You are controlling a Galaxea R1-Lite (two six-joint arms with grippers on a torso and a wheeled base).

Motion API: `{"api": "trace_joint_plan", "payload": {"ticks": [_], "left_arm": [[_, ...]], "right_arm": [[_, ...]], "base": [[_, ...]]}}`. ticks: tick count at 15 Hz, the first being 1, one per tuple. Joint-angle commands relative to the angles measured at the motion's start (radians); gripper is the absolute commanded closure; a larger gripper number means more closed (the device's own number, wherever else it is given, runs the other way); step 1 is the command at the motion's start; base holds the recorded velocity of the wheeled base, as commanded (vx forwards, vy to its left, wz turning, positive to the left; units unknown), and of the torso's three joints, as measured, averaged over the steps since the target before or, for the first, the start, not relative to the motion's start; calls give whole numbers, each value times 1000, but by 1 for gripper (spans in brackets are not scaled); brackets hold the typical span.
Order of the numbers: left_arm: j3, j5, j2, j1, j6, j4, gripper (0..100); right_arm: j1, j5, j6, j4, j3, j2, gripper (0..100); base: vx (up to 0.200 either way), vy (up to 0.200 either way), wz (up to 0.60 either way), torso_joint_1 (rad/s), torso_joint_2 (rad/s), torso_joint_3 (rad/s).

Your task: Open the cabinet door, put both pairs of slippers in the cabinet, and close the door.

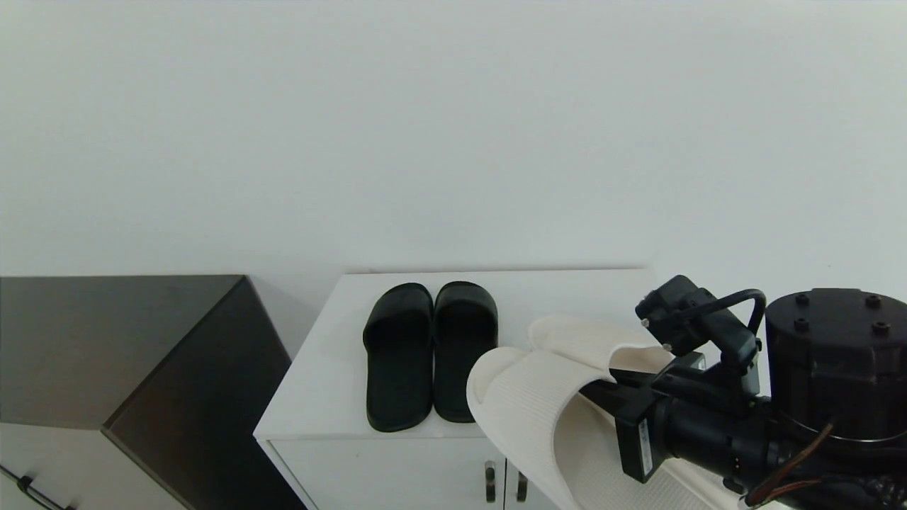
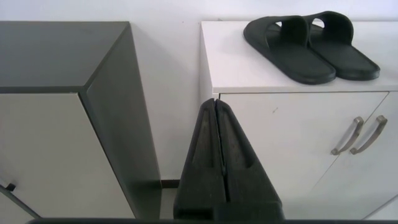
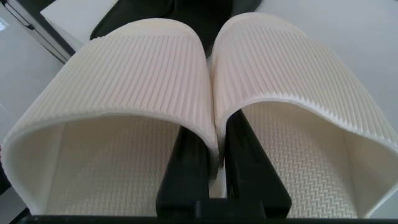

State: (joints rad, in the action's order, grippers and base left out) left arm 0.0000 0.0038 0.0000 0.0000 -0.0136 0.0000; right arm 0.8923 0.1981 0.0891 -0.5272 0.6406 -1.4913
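Fingers of the right gripper are clamped on the inner straps of the white slippers, holding the pair together in the air over the front right part of the white cabinet. On that top surface the black slippers lie side by side, toes toward the wall, just beside the lifted pair, and the doors below are shut. Lower down, the left gripper has its fingers pressed together, empty, before the gap between the white cabinet and the dark cabinet.
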Motion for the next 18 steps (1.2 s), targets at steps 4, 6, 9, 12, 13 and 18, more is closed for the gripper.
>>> {"api": "trace_joint_plan", "payload": {"ticks": [4, 6, 9, 12, 13, 18], "left_arm": [[0, 1, 2, 0, 0, 0, 100], [0, 1, 2, 0, 0, 0, 100], [0, 1, 0, 0, 0, 0, 100], [0, 1, 0, 0, 0, 0, 100], [0, 1, 0, 0, -2, 0, 100], [0, 1, 0, 0, -3, 0, 100]], "right_arm": [[0, -25, 0, -27, -35, 6, 100], [-1, -37, -6, -66, -52, 6, 100], [-1, -39, -8, -66, -55, 14, 100], [0, -42, -9, -66, -67, 14, 100], [0, -43, -9, -66, -67, 14, 100], [7, -52, -23, -66, -88, 11, 100]], "base": [[-200, 0, 0, 10, 4, 1], [-200, 0, 0, -12, -5, 2], [-200, 0, 0, -1, -1, 4], [-200, 0, 0, -1, 2, 2], [0, 0, 0, 0, 0, 0], [0, 0, 0, 0, 0, 0]]}}
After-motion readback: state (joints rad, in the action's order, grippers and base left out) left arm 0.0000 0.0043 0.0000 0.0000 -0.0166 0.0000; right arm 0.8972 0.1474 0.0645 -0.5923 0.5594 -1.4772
